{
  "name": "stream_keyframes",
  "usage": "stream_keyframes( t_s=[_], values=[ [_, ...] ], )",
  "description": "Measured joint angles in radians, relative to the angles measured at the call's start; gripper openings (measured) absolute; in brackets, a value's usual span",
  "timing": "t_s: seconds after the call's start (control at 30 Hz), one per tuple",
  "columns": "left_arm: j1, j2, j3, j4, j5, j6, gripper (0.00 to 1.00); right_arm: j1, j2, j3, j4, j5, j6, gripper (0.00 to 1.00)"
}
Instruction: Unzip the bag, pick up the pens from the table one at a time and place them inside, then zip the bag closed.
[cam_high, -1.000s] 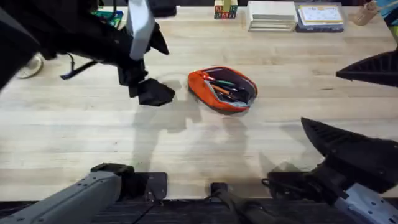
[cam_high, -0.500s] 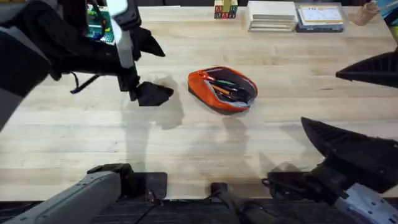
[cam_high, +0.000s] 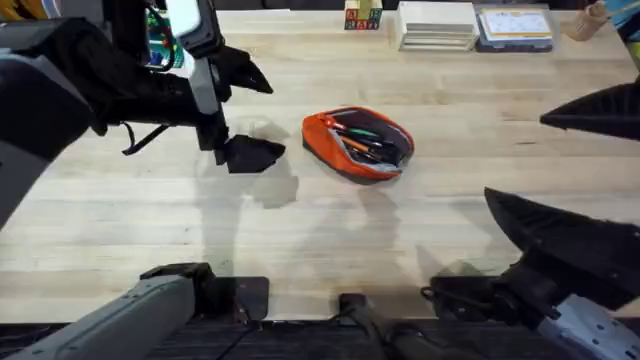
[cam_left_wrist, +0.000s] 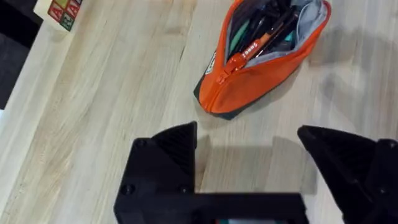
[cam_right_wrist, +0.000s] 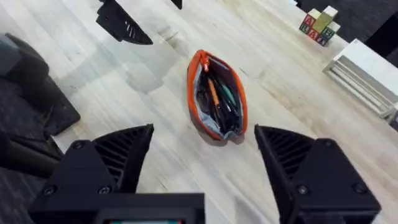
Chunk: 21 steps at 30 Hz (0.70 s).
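Note:
The orange bag (cam_high: 358, 145) lies unzipped on the table (cam_high: 120, 240), near its middle. Several pens (cam_high: 362, 143) lie inside it, among them an orange pen (cam_right_wrist: 213, 93), a green one and dark ones. The left wrist view looks into the gaping bag (cam_left_wrist: 261, 68) at the pens (cam_left_wrist: 267, 31). My left gripper (cam_high: 248, 112) hangs open just left of the bag and holds nothing. My right gripper (cam_high: 575, 175) is raised at the right side, open and empty, with the bag (cam_right_wrist: 216, 93) ahead of it on the table.
Coloured wooden blocks (cam_high: 363, 15) stand at the far edge, with a white stack (cam_high: 437, 25) and a flat box (cam_high: 515, 25) to their right. A colourful item (cam_high: 160, 40) sits at the far left behind the left arm.
The left arm's upper part has swung leftward and its gripper has shifted slightly beside the bag. The bag and the right arm have not moved.

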Motion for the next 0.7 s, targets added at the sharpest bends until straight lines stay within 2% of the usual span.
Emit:
stream_keyframes(
  t_s=[0.37,0.5,0.7],
  values=[
    [0.000,0.016,0.000,0.030,0.005,0.003,0.994,0.000,0.018,0.003,0.085,-0.001,0.101,0.998],
    [0.000,0.099,0.000,0.041,0.005,0.003,0.994,0.000,0.144,0.005,0.132,-0.004,0.153,0.997],
    [0.000,0.122,0.000,0.065,0.005,0.003,0.994,0.000,0.244,0.005,0.212,-0.016,0.268,0.997]
  ],
)
